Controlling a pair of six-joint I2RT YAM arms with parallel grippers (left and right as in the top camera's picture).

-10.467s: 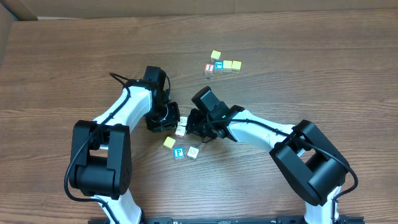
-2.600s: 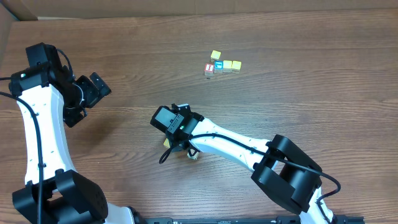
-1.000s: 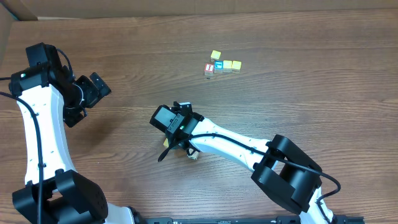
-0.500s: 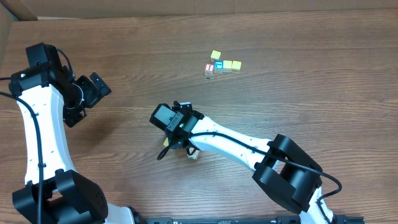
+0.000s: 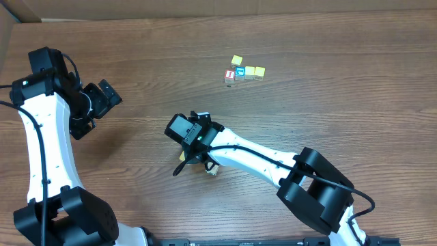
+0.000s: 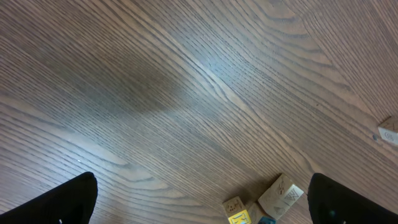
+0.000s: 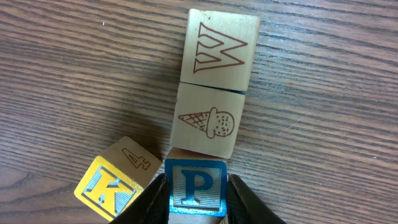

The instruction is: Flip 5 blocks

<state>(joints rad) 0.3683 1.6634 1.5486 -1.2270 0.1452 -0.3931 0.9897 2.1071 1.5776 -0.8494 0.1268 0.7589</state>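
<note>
Two arms reach over a brown wood-grain table (image 5: 341, 55); far left, the left gripper (image 5: 108, 94) hangs with jaws spread wide, grasping nothing. At mid-table the right gripper (image 7: 198, 202) straddles the blue P block (image 7: 198, 185), a finger on each side; the block's lower edge is cut off. The yellow K block (image 7: 118, 180) sits just beside it on the left; the ice-cream block (image 7: 208, 121) and the W block (image 7: 219, 50) touch in a row above. From overhead the arm hides most of this cluster. Five other blocks (image 5: 244, 71) lie well apart, upper right.
</note>
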